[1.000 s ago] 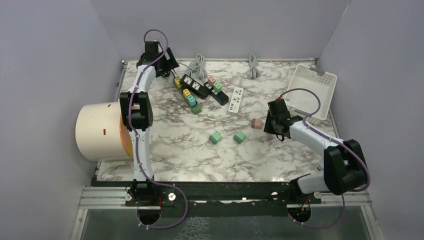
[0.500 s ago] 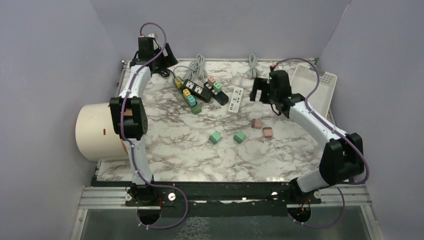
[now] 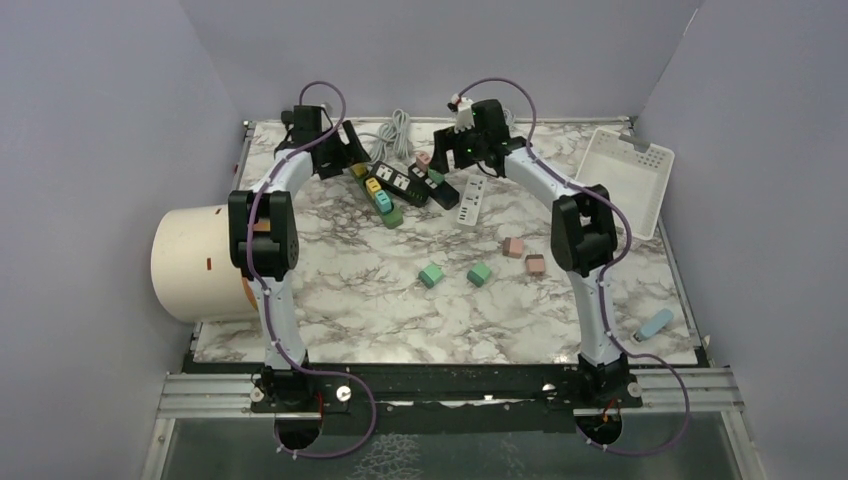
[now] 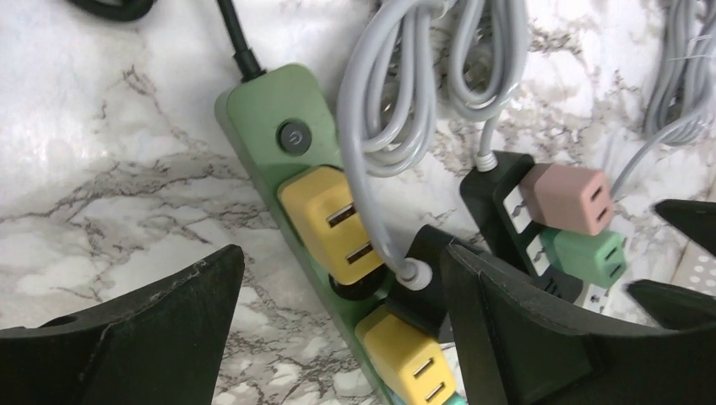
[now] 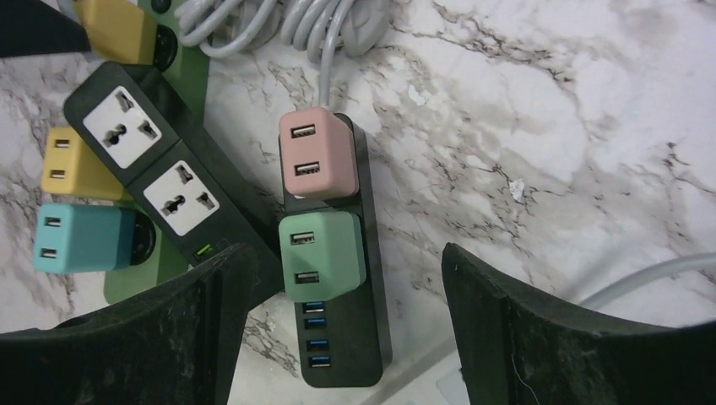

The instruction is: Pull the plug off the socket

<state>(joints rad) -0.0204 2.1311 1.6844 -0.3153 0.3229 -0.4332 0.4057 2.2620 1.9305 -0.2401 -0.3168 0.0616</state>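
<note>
Right pincer point(image 5: 342, 325) gapes wide and empty above the black strip point(image 5: 359, 354) (far side of the desk point(image 5: 549, 126)), where a pink plug point(image 5: 314, 153) and a green plug point(image 5: 321, 255) sit seated. Left pincer point(image 4: 338, 329), equally wide and empty, straddles the green strip point(image 4: 263, 103) beside a yellow plug point(image 4: 333, 224)

Four power strips point(image 4: 270, 105) point(image 3: 392, 178) point(image 3: 440, 192) point(image 3: 471, 200) and four loose plugs point(image 3: 431, 275) point(image 3: 480, 273) point(image 3: 513, 246) point(image 3: 535, 264)

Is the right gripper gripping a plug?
No, the right gripper is open, fingers spread clear of the green plug in the black strip.
</note>
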